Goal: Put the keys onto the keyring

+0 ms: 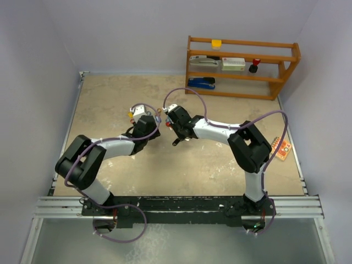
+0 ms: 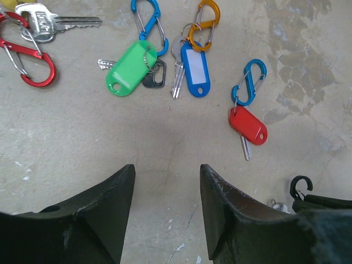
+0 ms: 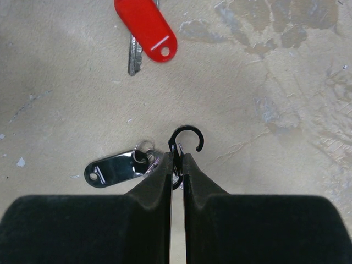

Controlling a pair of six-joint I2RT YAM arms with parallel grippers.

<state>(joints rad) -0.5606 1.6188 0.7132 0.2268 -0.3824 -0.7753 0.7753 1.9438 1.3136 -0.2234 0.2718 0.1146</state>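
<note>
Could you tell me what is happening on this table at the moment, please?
Two robot arms are working on a set of tagged keys. The right hand is shut on a black hooked clip, with the black fob lying right beside it. The left hand is open and empty, facing the green-tagged key, the blue-tagged key and the red-tagged key, which lie on the table.
</note>
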